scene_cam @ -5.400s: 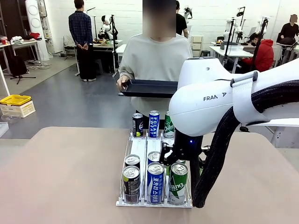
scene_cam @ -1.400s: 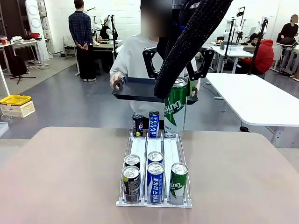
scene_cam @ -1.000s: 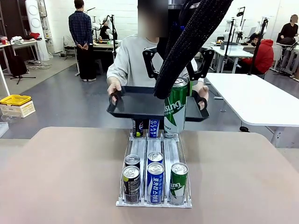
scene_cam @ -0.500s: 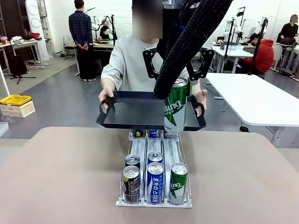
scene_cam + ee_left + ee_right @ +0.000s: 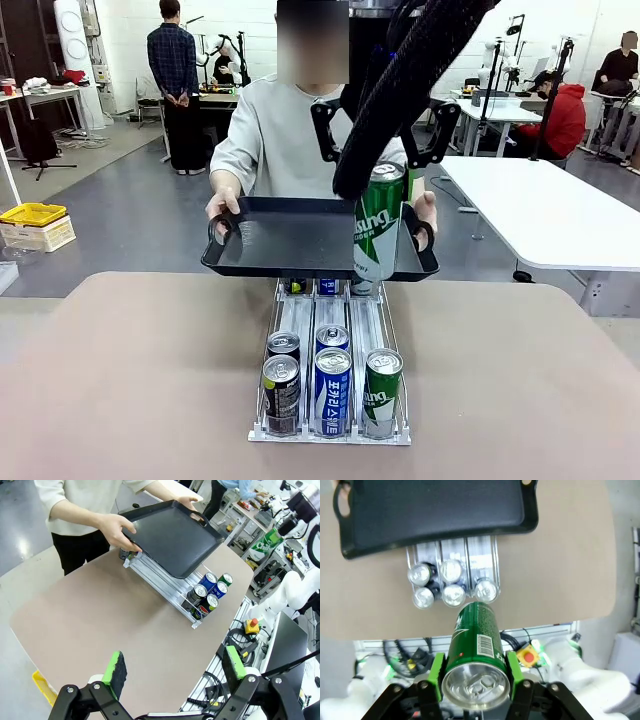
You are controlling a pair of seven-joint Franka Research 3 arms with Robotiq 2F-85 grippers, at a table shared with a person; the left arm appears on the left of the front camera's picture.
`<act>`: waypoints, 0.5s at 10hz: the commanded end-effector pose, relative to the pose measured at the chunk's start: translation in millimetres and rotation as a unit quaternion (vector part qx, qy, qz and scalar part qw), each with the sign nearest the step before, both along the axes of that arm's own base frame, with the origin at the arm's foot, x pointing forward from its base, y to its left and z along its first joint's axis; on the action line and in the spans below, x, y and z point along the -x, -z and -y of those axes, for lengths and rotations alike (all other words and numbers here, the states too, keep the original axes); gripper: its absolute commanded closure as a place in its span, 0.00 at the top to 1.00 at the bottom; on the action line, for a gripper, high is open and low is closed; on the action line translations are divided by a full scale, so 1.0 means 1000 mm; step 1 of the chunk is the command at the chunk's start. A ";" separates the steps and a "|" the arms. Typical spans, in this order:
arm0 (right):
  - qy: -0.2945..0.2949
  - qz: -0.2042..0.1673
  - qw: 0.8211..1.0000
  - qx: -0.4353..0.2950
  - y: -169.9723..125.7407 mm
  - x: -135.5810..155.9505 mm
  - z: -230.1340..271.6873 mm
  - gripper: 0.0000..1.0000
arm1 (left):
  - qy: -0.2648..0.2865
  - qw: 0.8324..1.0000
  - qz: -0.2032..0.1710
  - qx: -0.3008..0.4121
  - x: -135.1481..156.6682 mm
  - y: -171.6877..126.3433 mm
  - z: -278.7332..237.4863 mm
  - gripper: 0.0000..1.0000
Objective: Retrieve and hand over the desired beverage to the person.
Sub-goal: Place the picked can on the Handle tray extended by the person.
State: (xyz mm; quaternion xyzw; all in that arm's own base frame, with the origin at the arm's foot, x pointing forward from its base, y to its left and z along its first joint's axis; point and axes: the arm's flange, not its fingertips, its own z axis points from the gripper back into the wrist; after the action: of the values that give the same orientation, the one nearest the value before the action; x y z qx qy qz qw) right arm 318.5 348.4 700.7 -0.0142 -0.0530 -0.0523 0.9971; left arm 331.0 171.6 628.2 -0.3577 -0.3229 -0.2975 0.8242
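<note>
Green can (image 5: 378,225) hangs upright in the air in the front view, clamped near its top by the right end effector (image 5: 386,188), above the far end of the rack (image 5: 300,322) on the desk (image 5: 130,370). Behind it the person (image 5: 290,130) holds a dark tray (image 5: 285,238) level over the desk's far edge, with a hand (image 5: 222,205) at each end. More cans (image 5: 332,385) stand in the rack's near end.

From the left wrist, the left end effector (image 5: 175,665) is high over the desk (image 5: 100,615) with its green pads (image 5: 116,667) wide apart and nothing between them. Farther off, the tray (image 5: 170,537) covers the far part of the rack (image 5: 165,580), and the green can (image 5: 263,540) is in the air, apart from the tray.

From the right wrist, the right end effector (image 5: 476,680) grips the green can (image 5: 476,640) with a green pad on either side. Below lie the desk (image 5: 560,570), the rack's cans (image 5: 452,587) and the tray (image 5: 435,510).
</note>
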 end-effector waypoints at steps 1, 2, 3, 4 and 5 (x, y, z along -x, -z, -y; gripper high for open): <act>0.019 0.008 0.999 -0.034 -0.019 -0.047 0.020 0.58 | 0.007 1.000 0.011 0.006 0.000 -0.001 -0.001 1.00; 0.009 -0.010 0.999 -0.038 -0.030 -0.068 0.029 0.58 | 0.007 1.000 0.011 0.006 0.000 -0.001 -0.001 1.00; -0.001 -0.015 0.999 -0.049 -0.039 -0.092 0.036 0.58 | 0.007 1.000 0.011 0.006 0.000 -0.001 -0.001 1.00; -0.018 -0.015 0.998 -0.052 -0.043 -0.115 0.040 0.58 | 0.007 1.000 0.011 0.006 0.000 -0.001 -0.001 1.00; -0.020 -0.017 0.998 -0.059 -0.042 -0.137 0.043 0.58 | 0.007 1.000 0.011 0.006 0.000 -0.001 -0.001 1.00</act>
State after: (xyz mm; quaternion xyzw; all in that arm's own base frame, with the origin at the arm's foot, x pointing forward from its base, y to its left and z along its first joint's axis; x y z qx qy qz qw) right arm 441.3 294.8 726.8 0.0434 -0.0410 -0.0523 0.9968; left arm 330.9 171.7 628.3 -0.3577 -0.3230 -0.2974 0.8242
